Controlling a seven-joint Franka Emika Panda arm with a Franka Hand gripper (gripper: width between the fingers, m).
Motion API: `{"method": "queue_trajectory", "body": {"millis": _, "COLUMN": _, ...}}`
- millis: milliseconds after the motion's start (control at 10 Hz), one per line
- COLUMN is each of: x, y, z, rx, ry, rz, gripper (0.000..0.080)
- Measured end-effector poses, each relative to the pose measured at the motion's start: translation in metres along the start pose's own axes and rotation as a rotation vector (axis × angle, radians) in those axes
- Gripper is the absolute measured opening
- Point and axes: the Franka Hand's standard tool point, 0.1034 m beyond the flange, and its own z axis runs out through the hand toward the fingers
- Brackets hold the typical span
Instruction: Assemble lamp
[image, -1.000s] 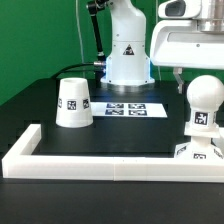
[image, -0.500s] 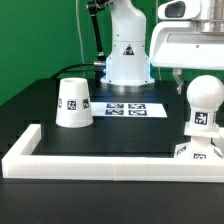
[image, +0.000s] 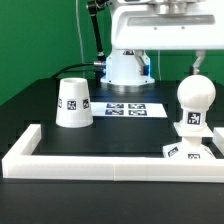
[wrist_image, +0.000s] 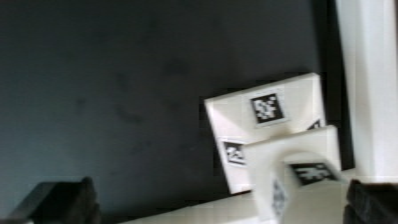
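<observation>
Bulb stage complete: matte white ball-shaped bulb (image: 195, 96) stands on flat square white base (image: 186, 151). Far from that base, tagged white cone shade (image: 73, 103) rests unmounted on table (image: 125, 135). Fingers (wrist_image: 64, 200) spread, empty.

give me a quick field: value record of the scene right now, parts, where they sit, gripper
shade: upright on the black table, at the exterior view's left, apart from the other parts
bulb: standing on the base, at the exterior view's right
base: flat, beside the white border
marker board: flat between shade and bulb, in front of the robot body
gripper: open, holding nothing, fingers on either side of the bulb and base in the wrist view
shade on lamp: not yet
</observation>
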Motion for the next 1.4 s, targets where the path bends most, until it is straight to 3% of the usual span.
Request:
{"method": "queue_trajectory", "body": {"millis": 200, "x": 0.004, "y": 0.025, "z": 0.000, "rx": -0.005, "ry": 0.007, "rz": -0.016, "gripper": 0.0699}}
{"method": "queue_trajectory", "body": {"millis": 800, "x": 0.003, "y": 0.027, "z": 0.001, "rx": -0.007, "ry": 0.004, "rz": -0.018, "gripper": 0.0699}}
{"method": "queue_trajectory", "body": {"millis": 900, "x": -0.005, "y": 0.037, "z": 0.003, "rx": -0.010, "ry": -0.008, "rz": -0.016, "gripper": 0.0699}}
{"method": "queue_trajectory", "body": {"millis": 1100, "x": -0.023, "y": 0.075, "z": 0.005, "rx": -0.009, "ry": -0.015, "rz": -0.046, "gripper": 0.0699}}
{"method": "queue_trajectory", "body": {"millis": 1300, "x": -0.030, "y": 0.112, "z": 0.008, "rx": -0.008, "ry": -0.008, "rz": -0.066, "gripper": 0.0699}}
{"method": "queue_trajectory", "body": {"millis": 1400, "x": -0.028, "y": 0.121, "z": 0.003, "rx": -0.009, "ry": 0.001, "rz": -0.049, "gripper": 0.0699}}
